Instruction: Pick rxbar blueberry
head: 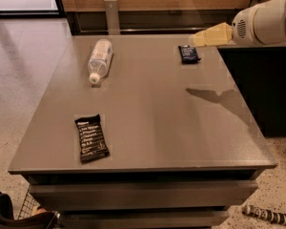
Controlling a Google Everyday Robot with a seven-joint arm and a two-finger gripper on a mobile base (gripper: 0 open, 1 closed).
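The rxbar blueberry (188,54) is a small dark navy wrapper lying flat near the far right of the grey table (148,123). My gripper (198,38) comes in from the right on a white arm (264,20); its cream-coloured tip hangs above the table, just right of and slightly beyond the bar, not touching it. Its shadow falls on the table nearer to me.
A longer black bar wrapper (91,138) with white text lies near the front left. A clear plastic bottle (99,59) lies on its side at the far left. A dark cabinet (267,85) stands right of the table. A wooden wall runs behind.
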